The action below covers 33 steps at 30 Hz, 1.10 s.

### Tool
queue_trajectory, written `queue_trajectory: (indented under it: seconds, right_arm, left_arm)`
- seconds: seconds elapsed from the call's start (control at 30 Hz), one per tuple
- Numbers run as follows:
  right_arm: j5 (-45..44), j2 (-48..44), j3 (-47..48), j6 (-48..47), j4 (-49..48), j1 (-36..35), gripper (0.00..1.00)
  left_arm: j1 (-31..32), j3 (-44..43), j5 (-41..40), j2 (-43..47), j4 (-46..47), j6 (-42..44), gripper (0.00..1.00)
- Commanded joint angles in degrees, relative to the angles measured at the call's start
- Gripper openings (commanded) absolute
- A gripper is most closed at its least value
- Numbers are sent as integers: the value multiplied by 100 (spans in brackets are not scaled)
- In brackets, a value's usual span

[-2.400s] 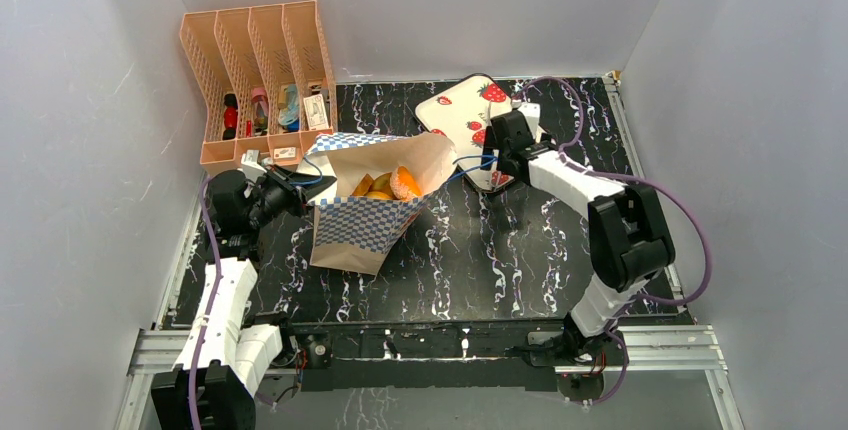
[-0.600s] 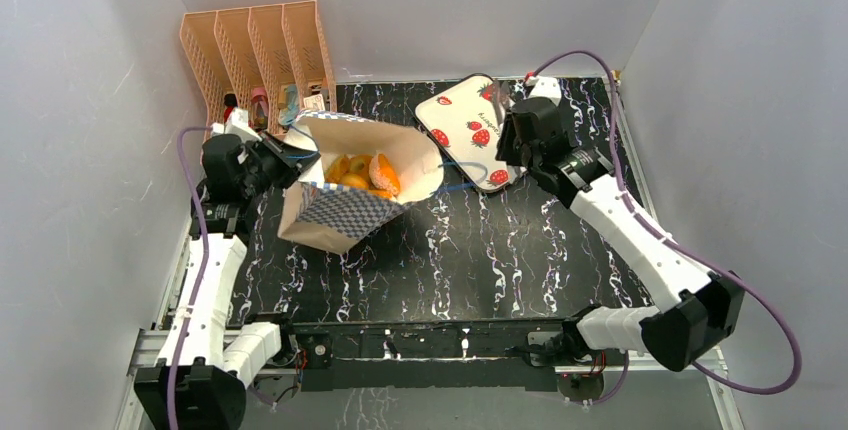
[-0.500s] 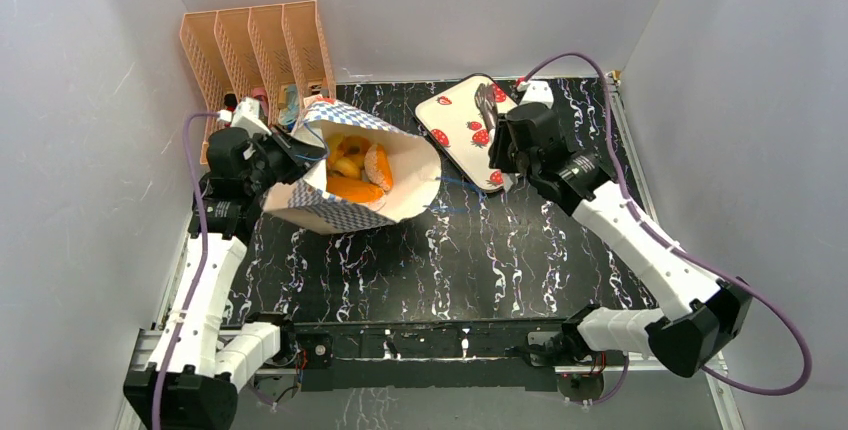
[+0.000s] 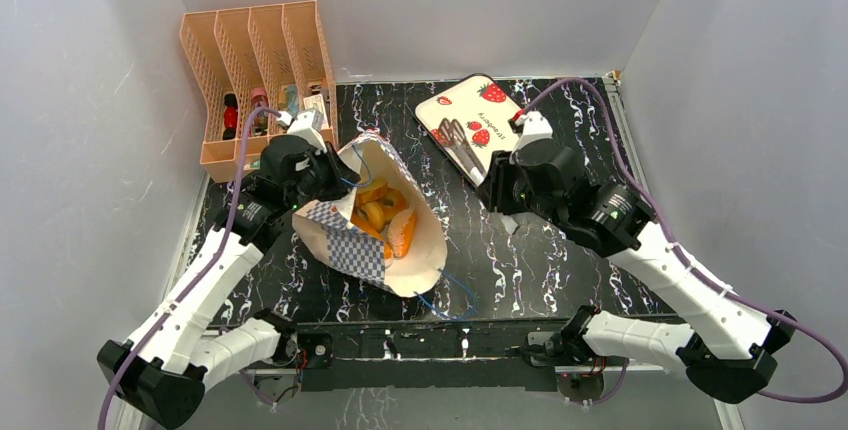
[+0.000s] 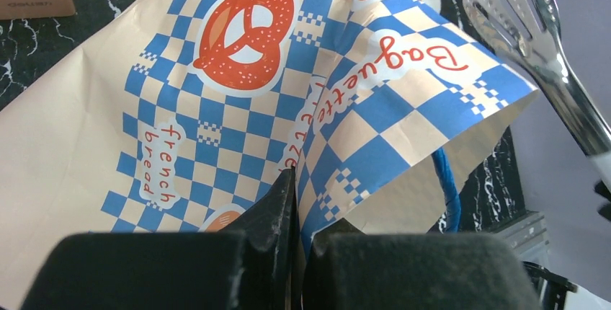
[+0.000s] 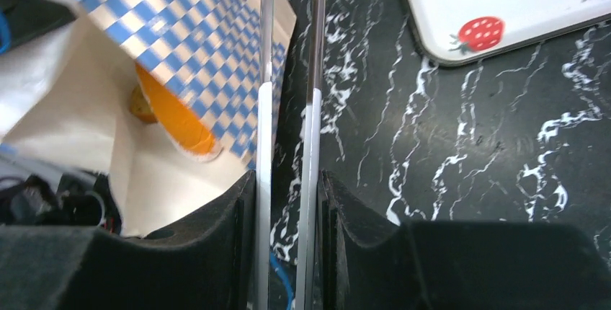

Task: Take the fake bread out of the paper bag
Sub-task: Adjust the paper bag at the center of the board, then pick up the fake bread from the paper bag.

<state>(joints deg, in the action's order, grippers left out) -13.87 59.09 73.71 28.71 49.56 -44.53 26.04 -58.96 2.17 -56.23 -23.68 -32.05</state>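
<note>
The paper bag (image 4: 418,250) lies tipped on the table, its open mouth turned upward. Orange and brown fake bread (image 4: 378,212) shows inside it. My left gripper (image 4: 330,172) is shut on the bag's chequered rim (image 5: 238,108), the jaws (image 5: 297,202) pinching the paper. My right gripper (image 4: 497,190) is shut on metal tongs (image 4: 458,145), whose slotted ends lie over the strawberry tray. In the right wrist view the two tong arms (image 6: 264,108) run straight out from the gripper (image 6: 288,202), just right of the bag (image 6: 180,21) and an orange bread piece (image 6: 173,119).
A strawberry-print tray (image 4: 485,100) lies at the back middle. A peach file rack (image 4: 255,60) with small items stands at the back left. The bag's blue cord handles (image 4: 445,295) trail near the front edge. Grey walls close in both sides.
The left arm has turned the bag round. The right arm with the tongs has drawn nearer.
</note>
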Motion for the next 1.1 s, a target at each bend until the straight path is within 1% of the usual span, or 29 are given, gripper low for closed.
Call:
queue_trajectory:
  seconds: [0.0,0.2,0.43,0.57,0.73,0.87,1.07]
  right_arm:
    - [52,-294,120,338,223,-414,19]
    - [363,-645,177,486,620,-511,19]
    - [875,-794,519,375,952,-511,19]
    - [1159,-866,700,338,1162,-507,19]
    - [1540,-947,807,324,1376,-512,20]
    - [1995,-1048,549,474,1283,-512,20]
    - [2346,-1153,-49,632,988,-510,20]
  left_arm:
    - [208,-171,-595,-119,71,118,0]
    - [526,-88,-832,-433,229,65,0]
    - [1026,-148,-1454,-983,411,-134,0]
    - [1183,-365,-1661,-1393,485,-218,0]
    - [1245,-496,-1799,-1592,604,-357,0]
    - [1254,-466,-1808,-1587,737,-504,0]
    - [1278,-478,-1817,-1492,709,-612,0]
